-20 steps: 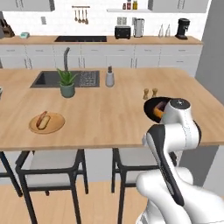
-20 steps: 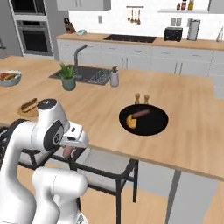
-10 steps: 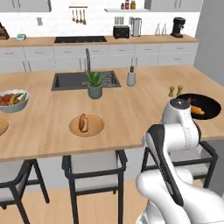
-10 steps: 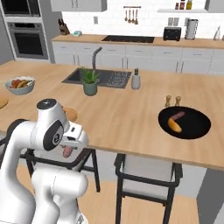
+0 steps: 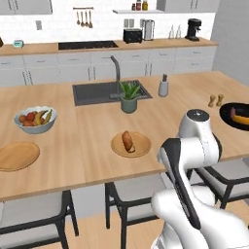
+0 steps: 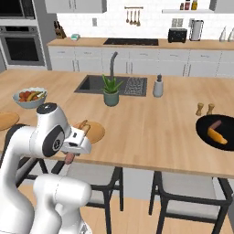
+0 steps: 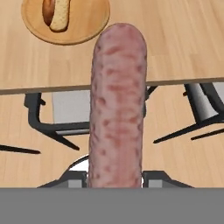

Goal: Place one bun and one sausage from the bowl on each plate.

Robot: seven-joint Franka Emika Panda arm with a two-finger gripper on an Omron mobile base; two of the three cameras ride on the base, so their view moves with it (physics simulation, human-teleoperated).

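Hand view had the jaws clamped on a sausage (image 7: 117, 105), hanging out past the worktop (image 5: 87, 146) edge over the chairs. Just beyond sat a plate (image 5: 130, 144) holding only a bun, so I'd carry level to it and lower flat. The black bowl (image 6: 215, 132) sat far right, holding one more pair.

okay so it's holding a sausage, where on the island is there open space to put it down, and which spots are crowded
The far-left wooden plate lies bare, beside the fruit bowl. Open counter stretches between that plate and the plate holding only a bun, and again between the soap bottle and the black bowl. Crowded: around the sink, plant and shakers.
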